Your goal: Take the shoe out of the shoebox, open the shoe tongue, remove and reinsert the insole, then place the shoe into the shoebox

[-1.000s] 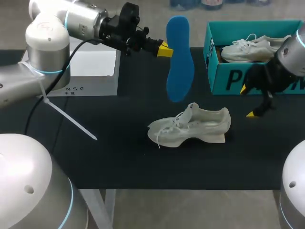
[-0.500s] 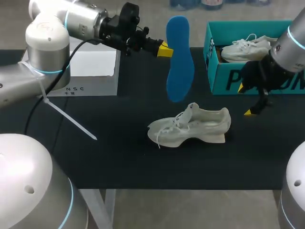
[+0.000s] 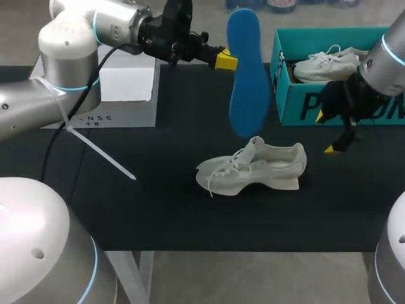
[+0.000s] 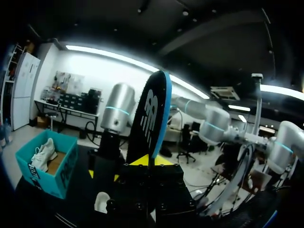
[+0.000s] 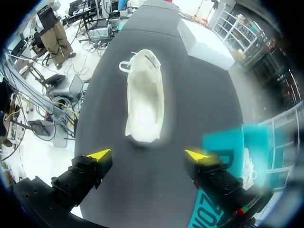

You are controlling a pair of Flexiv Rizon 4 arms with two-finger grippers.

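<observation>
The white shoe [image 3: 253, 168] stands upright on the black table, toe to the left. Above it hangs the blue insole [image 3: 243, 73], upright, with my left gripper [image 3: 224, 61] shut on its edge. In the left wrist view the insole [image 4: 152, 114] stands on edge between the fingers of the left gripper [image 4: 148, 161]. My right gripper [image 3: 328, 133] is open in front of the teal shoebox [image 3: 297, 95], to the right of the shoe's heel. In the right wrist view the shoe [image 5: 142, 102] lies ahead of the open right gripper [image 5: 148, 155], heel nearest.
A second white shoe [image 3: 326, 63] lies inside the teal shoebox [image 5: 223, 142] at the back right. A white box [image 3: 126, 82] sits at the back left, and the same white box [image 5: 204, 45] shows beyond the shoe in the right wrist view.
My left arm has carried the insole a little to the right and upward, closer over the shoe. The right gripper shifted slightly and then stayed still, open.
</observation>
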